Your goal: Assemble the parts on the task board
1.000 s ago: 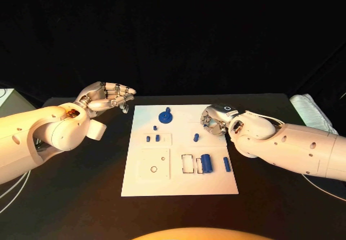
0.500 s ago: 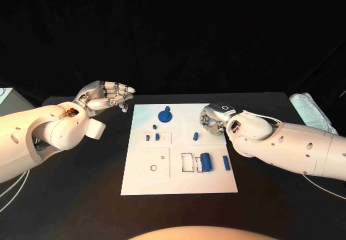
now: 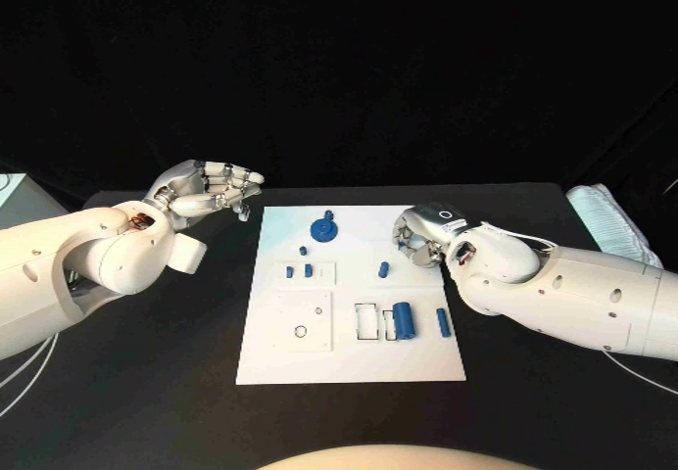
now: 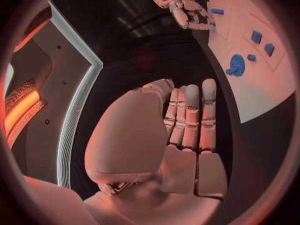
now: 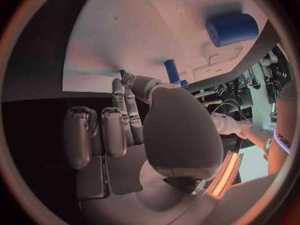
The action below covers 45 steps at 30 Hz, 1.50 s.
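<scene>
The white task board (image 3: 354, 343) lies in the middle of the table. On it are a blue gear (image 3: 325, 229), several small blue pieces (image 3: 300, 270), a blue peg (image 3: 383, 267), a blue cylinder (image 3: 405, 319) and a blue bar (image 3: 444, 322). My right hand (image 3: 419, 238) hovers at the board's right edge, just right of the peg, fingers loosely bent, nothing in them. In the right wrist view the peg (image 5: 172, 71) and cylinder (image 5: 232, 29) lie beyond that hand (image 5: 137, 125). My left hand (image 3: 210, 188) floats off the board's far left corner, empty, its fingers (image 4: 190, 115) side by side.
Recessed slots (image 3: 367, 320) and a square plate with holes (image 3: 303, 321) mark the board's near half. A pale box (image 3: 15, 191) stands at the table's far left and a white cloth (image 3: 610, 220) at the far right. Black table surrounds the board.
My right arm has shifted slightly nearer and its hand has crept a little towards the peg. The left hand and the parts have stayed put.
</scene>
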Available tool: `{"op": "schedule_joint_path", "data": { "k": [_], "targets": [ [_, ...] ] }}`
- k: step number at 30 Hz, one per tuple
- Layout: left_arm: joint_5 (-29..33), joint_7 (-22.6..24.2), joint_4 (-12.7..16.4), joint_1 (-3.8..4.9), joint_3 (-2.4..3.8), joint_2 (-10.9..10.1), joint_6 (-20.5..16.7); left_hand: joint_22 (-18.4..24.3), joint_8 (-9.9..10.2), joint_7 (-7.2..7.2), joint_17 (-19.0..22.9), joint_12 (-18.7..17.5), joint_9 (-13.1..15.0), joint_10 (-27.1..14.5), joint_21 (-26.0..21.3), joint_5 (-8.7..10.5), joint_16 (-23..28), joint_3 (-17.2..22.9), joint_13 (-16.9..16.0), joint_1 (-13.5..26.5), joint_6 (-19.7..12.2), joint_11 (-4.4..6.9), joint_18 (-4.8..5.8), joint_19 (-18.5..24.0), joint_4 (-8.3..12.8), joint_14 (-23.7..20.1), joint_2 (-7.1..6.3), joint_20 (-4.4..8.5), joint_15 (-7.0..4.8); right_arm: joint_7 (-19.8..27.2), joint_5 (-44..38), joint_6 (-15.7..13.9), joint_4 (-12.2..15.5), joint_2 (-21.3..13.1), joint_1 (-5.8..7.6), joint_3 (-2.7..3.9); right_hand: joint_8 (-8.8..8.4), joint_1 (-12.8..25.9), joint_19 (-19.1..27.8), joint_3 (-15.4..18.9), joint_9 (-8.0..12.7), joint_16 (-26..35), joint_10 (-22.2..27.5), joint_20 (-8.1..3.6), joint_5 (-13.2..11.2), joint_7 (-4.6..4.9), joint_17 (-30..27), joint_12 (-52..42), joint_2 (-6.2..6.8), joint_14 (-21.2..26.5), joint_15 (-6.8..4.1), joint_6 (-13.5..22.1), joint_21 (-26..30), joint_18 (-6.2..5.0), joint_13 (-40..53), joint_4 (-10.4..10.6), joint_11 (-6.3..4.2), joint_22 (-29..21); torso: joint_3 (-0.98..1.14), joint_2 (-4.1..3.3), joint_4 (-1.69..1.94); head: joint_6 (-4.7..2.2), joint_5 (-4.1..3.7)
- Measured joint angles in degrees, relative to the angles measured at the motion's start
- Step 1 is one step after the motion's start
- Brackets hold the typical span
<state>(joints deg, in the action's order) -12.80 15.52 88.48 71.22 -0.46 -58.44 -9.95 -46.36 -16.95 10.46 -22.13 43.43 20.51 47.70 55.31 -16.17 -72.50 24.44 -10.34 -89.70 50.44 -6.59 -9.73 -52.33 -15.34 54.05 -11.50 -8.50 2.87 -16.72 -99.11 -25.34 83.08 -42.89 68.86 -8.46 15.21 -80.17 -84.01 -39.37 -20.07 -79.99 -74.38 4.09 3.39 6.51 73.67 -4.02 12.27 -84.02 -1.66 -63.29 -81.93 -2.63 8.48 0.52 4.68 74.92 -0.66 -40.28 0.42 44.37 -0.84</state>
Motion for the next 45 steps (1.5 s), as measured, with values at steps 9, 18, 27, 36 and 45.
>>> {"op": "schedule_joint_path", "data": {
  "k": [9, 18, 27, 36, 45],
  "targets": [
    [0.04, -0.09, -0.26, 0.00, 0.00, 0.41, -0.05, -0.05, 0.00, 0.18, -0.07, -0.22, 0.00, -0.18, 0.00, 0.00, 0.00, 0.16, 0.06, 0.22, -0.17, -0.18, 0.00, 0.00, 0.16, 0.00, -0.21, 0.00, 0.00, 0.27, 1.90, -2.23, 5.93, -3.40, 1.26, 0.79, 0.00, 0.00, 0.00, -0.17, -0.06, 0.00, -0.16, 0.00, -0.19, 0.00, 0.24, -0.01, 0.00, -0.01, 0.01, 0.00, 0.01, 0.00, 0.03, -0.17, 0.17, -0.01, 0.01, -0.03, -0.02, -0.20, 0.02],
    [0.08, -0.19, -0.05, 0.00, 0.00, 0.86, -0.05, -0.04, 0.00, 0.18, -0.14, -0.22, 0.00, -0.18, 0.00, 0.00, 0.00, 0.16, 0.05, 0.22, -0.17, -0.18, 0.00, 0.00, 0.16, 0.21, -0.21, 0.00, 0.21, 0.97, 4.00, -3.31, 12.62, -3.92, 1.06, 0.90, -0.06, -0.38, 0.00, -0.23, -0.04, 0.00, -0.16, 0.00, -0.05, 0.00, 0.24, 0.01, -0.38, -0.01, 0.02, 0.01, -0.18, 0.01, 0.05, -0.24, 0.16, -0.01, 0.00, -0.07, 0.02, -0.04, 1.15],
    [0.14, -0.30, 0.40, 0.00, -0.02, 1.48, -0.05, -0.04, 0.00, 0.38, -0.13, -0.22, -0.01, -0.39, 0.00, 0.00, 0.00, 0.32, 0.11, 0.22, -0.38, -0.39, 0.00, 0.00, 0.01, 0.21, -0.21, 0.00, 0.21, 1.61, 4.58, -3.96, 15.47, -0.57, -0.41, 0.62, -0.07, -0.52, 0.00, -0.22, -0.11, 0.00, -0.16, 0.01, 0.01, -0.01, 0.24, 0.03, -0.51, -0.02, 0.02, 0.02, -0.18, 0.00, 0.06, -0.24, 0.16, -0.01, -0.07, -0.02, 0.00, 0.44, 3.27],
    [0.19, -0.62, 0.90, 0.00, -0.05, 2.52, -0.05, -0.03, 0.00, 0.38, -0.19, -0.22, -0.01, -0.39, 0.00, 0.00, 0.00, 0.32, 0.10, 0.44, -0.38, -0.39, 0.00, 0.01, 0.01, 0.21, -0.44, 0.00, 0.21, 1.59, 3.26, -4.20, 14.55, 4.09, -3.04, -0.14, -0.23, -0.52, 0.00, -0.34, -0.10, 0.00, -0.16, 0.01, 0.01, -0.02, 0.23, 0.03, -0.50, -0.02, 0.03, 0.03, -0.18, 0.00, 0.08, -0.36, 0.16, 0.03, -0.07, -0.14, 0.01, 1.14, 5.39],
    [0.20, -1.00, 1.10, 0.00, -0.07, 3.10, -0.01, -0.08, 0.00, 0.38, -0.19, -0.22, -0.01, -0.39, 0.00, 0.00, 0.00, 0.31, 0.10, 0.44, -0.38, -0.39, 0.00, 0.01, 0.01, 0.20, -0.44, 0.01, 0.21, 1.14, 1.35, -4.03, 12.41, 7.09, -5.20, -0.47, 0.00, -0.53, 0.00, -0.23, -0.11, 0.00, -0.16, 0.01, 0.01, 0.11, 0.15, 0.04, -0.50, -0.02, 0.03, -0.10, 0.05, 0.00, 0.08, -0.55, 0.16, 0.03, 0.01, -0.19, -0.02, 1.87, 6.54]
  ]
}}
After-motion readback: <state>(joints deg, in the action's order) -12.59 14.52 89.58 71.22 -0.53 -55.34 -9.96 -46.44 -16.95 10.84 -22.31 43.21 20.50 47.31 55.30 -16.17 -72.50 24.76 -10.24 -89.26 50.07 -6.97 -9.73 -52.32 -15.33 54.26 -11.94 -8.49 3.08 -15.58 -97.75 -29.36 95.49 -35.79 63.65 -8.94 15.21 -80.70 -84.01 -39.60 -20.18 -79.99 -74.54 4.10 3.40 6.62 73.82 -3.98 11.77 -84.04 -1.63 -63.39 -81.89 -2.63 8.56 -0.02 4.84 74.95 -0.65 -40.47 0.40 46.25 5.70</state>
